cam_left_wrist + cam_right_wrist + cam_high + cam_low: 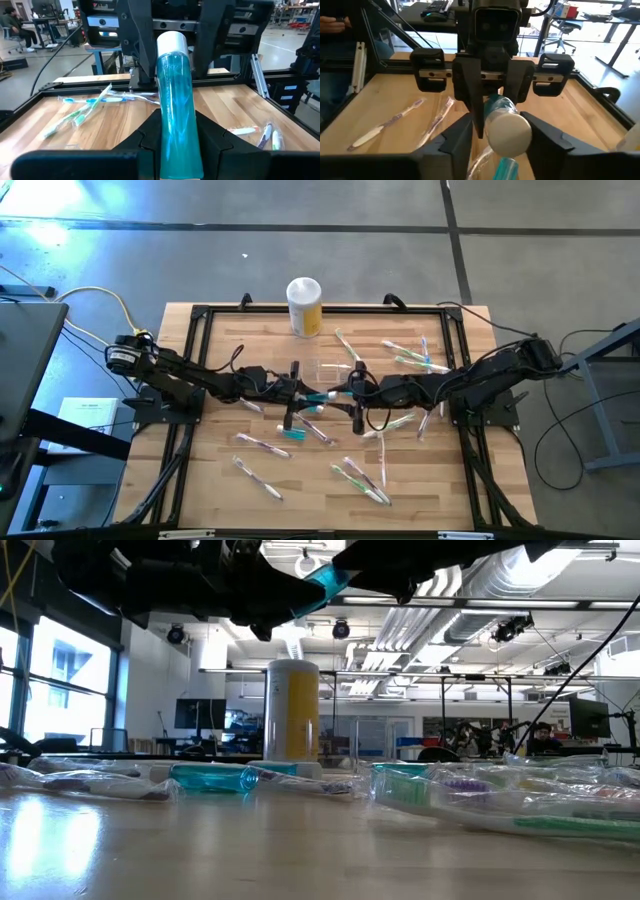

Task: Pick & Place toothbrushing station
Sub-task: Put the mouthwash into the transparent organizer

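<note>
The toothbrushing station (331, 368), that small clear holder, sits on the wooden surface (220, 480) just toward 12 o'clock from where the 2 arms meet, with nothing in it that can be made out from above. Right beside it, at centre, a teal tube with a white cap (322, 396) hangs in the air between the grippers. The left gripper (172, 145), reaching in from 9 o'clock, pinches the tube's body between its jaws, cap end pointing away toward the other arm. The right gripper (497, 137), coming from 3 o'clock, has its jaws standing on either side of that white cap, not visibly pressing it yet. It reads like a hand-over: the tube is held level and clear of the surface so the second arm can take the free end. The right side is not gripping yet.

Outward from there, wrapped toothbrushes (262, 445) lie scattered all around, thickest from 3 to 6 o'clock. At 12 o'clock near the far edge stands the yellow canister with white lid (304, 305), upright, well apart from the action.
</note>
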